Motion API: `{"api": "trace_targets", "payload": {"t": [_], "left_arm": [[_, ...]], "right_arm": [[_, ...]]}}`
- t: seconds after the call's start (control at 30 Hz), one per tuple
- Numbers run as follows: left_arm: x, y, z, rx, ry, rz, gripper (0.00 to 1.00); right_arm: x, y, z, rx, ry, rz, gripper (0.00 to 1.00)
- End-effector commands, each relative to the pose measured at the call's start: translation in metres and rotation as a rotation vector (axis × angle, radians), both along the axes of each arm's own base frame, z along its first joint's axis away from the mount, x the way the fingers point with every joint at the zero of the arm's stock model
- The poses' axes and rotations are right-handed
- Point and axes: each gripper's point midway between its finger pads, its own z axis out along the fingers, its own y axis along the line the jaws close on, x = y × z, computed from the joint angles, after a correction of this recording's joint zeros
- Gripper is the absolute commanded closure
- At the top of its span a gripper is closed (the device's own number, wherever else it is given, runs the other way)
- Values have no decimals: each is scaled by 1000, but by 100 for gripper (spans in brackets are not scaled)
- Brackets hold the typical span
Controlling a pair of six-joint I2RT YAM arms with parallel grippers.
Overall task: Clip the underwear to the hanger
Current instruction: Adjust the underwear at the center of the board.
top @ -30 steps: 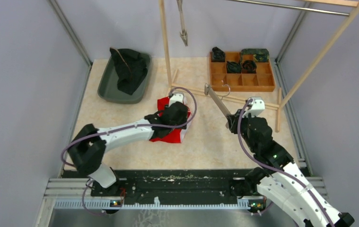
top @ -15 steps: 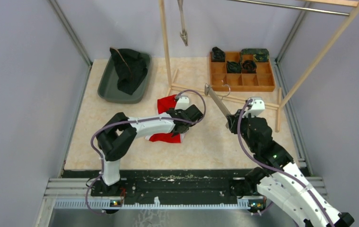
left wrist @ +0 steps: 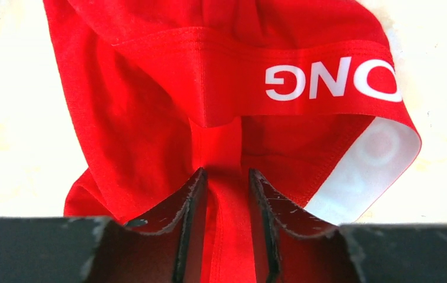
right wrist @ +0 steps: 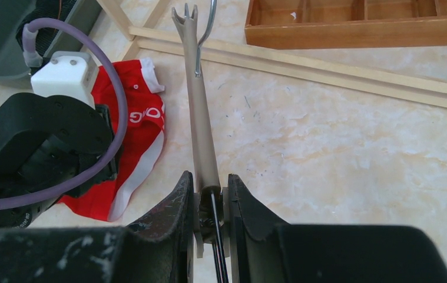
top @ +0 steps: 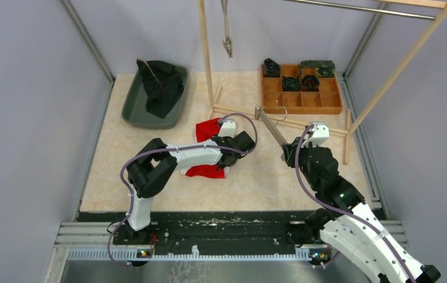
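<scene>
Red underwear (left wrist: 150,118) crumpled on the surface (right wrist: 327,147) near the wooden rack base (right wrist: 327,71), left hand (left wrist: 227,177) narrowly parted astride its fold, grip unclear, right hand (right wrist: 209,180) clamped on the beige hanger (right wrist: 200,118)

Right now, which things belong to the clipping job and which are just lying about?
Job: red underwear; hanger, held in the right gripper jaws.
Lying about: grey tray; dark cloth in it; wooden divider box; rolled dark garments; wooden rack.
</scene>
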Motion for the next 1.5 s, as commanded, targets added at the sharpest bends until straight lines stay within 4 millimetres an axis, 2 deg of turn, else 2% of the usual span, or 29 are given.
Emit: {"api": "trace_targets", "payload": {"t": [0.0,0.13,0.23,0.37,0.57,0.73,0.97,1.23,1.47], "left_arm": [[5,2,15,-11,-42,24,69],[5,1,15,-9,-40,12,99],[2,-1,20,-5,-53,3,100],[-8,-9,37,26,-114,-22,100],[-28,-37,58,29,-166,-91,100],[-37,-54,57,31,-173,-135,100],[-47,-68,58,27,-211,-170,100],[-52,-96,65,-68,-241,-283,100],[-52,-109,54,-94,-248,-356,100]], "right_arm": [[6,2,22,51,-78,-12,100],[6,1,22,50,-77,-13,100],[6,1,22,49,-78,-13,100],[6,1,22,49,-78,-16,100],[6,1,22,47,-76,-16,100],[6,1,21,46,-74,-18,100],[6,0,21,46,-75,-19,100],[5,-1,23,48,-77,-25,100],[5,-2,23,49,-78,-25,100]]}}
